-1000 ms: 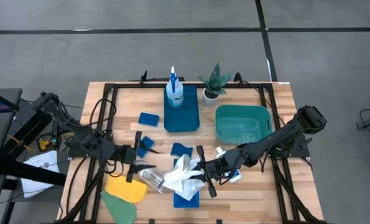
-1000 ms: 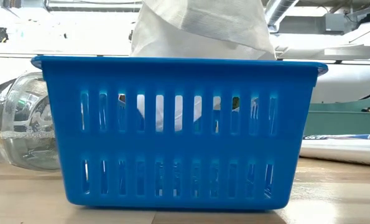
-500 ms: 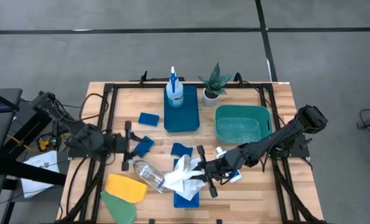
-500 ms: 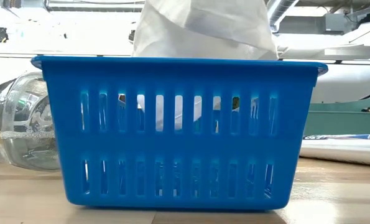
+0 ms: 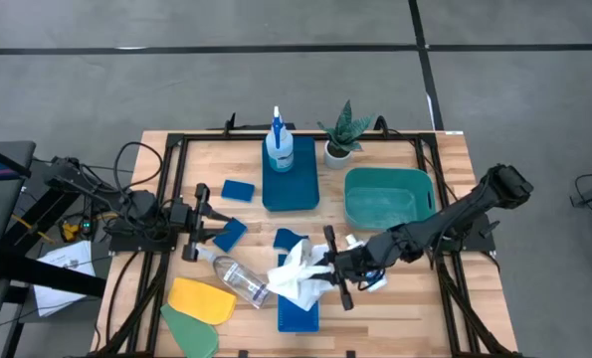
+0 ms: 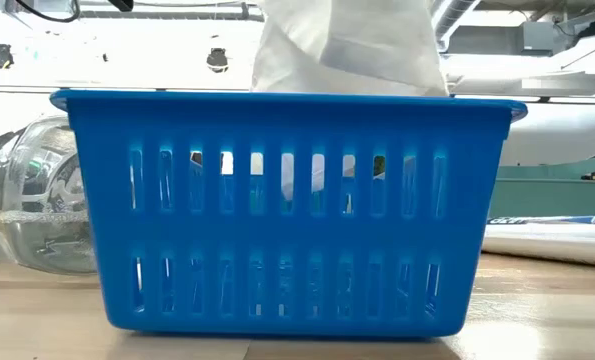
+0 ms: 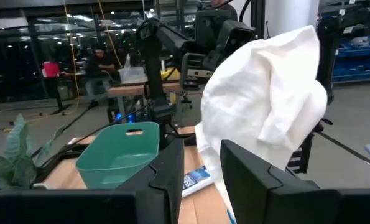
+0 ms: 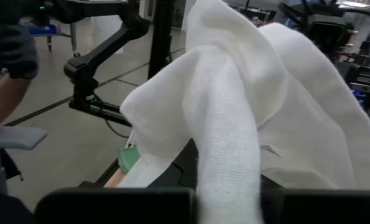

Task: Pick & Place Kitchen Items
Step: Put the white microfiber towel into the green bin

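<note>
My right gripper (image 5: 325, 267) is shut on a white cloth (image 5: 296, 273) above a blue slotted basket (image 6: 287, 210) at the near middle of the table. The cloth's lower part shows through the basket's slots. My left gripper (image 5: 214, 225) points level toward the table's right, left of the basket. Its fingers (image 7: 172, 180) stand a narrow gap apart with nothing between them. A clear bottle (image 5: 232, 273) lies on its side on the table between that gripper and the basket. Blue sponges (image 5: 238, 189) (image 5: 231, 232) lie flat nearby. My right gripper holds the white cloth by a bunched upper part (image 5: 313, 267), coming level from the table's right. In the right wrist view the cloth (image 8: 234, 124) drapes over the fingers and hides the place of contact. The cloth hangs slack below, its lower end inside the basket.
A spray bottle (image 5: 278, 149) stands on a blue tray (image 5: 294, 189) at the far middle, a potted plant (image 5: 341, 134) beside it. A teal tub (image 5: 387, 199) is at the right. Yellow (image 5: 201, 298) and green (image 5: 191, 333) cloths lie near left. A white bottle (image 6: 552, 240) lies by the basket.
My left gripper has drawn back from beside the clear bottle toward the table's left and far edges; the bottle stays lying on the table. My right gripper has kept its hold, and the white cloth above the basket has shifted a little toward the right.
</note>
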Motion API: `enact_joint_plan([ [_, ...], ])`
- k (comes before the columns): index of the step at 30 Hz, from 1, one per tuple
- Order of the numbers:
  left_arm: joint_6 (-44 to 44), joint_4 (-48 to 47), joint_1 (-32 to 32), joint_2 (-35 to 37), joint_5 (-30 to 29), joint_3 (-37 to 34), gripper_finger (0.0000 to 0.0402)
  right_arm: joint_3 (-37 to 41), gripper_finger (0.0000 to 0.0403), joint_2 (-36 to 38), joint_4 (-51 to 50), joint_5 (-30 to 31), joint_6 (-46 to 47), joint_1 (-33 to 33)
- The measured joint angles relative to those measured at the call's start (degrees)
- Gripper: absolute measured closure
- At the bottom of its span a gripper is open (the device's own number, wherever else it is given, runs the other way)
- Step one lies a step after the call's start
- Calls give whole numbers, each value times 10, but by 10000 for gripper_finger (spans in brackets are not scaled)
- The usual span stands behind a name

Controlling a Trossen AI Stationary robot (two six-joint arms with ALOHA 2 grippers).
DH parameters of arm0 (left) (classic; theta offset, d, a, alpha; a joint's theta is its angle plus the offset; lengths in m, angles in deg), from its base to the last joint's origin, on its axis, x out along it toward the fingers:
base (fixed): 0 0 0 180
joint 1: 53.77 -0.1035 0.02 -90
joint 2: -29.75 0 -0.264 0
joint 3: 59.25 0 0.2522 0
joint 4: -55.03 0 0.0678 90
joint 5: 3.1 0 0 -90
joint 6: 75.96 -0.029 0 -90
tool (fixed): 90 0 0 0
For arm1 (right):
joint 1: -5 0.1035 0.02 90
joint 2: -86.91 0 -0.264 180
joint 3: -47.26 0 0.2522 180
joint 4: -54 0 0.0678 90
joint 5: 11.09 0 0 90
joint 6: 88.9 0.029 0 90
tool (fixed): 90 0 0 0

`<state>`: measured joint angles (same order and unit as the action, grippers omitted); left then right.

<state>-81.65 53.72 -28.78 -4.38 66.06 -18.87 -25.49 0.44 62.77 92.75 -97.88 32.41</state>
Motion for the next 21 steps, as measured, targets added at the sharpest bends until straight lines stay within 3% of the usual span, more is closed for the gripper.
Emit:
enact_joint_plan([
  [10, 0, 0, 0, -1, 1, 0, 300, 0, 397, 1, -6, 27, 0, 6],
  [17, 0, 0, 0, -1, 1, 0, 300, 22, 400, 81, -49, 192, -11, 39],
  [21, 0, 0, 0, -2, -2, 0, 300, 57, 401, 135, -53, 344, -27, 82],
])
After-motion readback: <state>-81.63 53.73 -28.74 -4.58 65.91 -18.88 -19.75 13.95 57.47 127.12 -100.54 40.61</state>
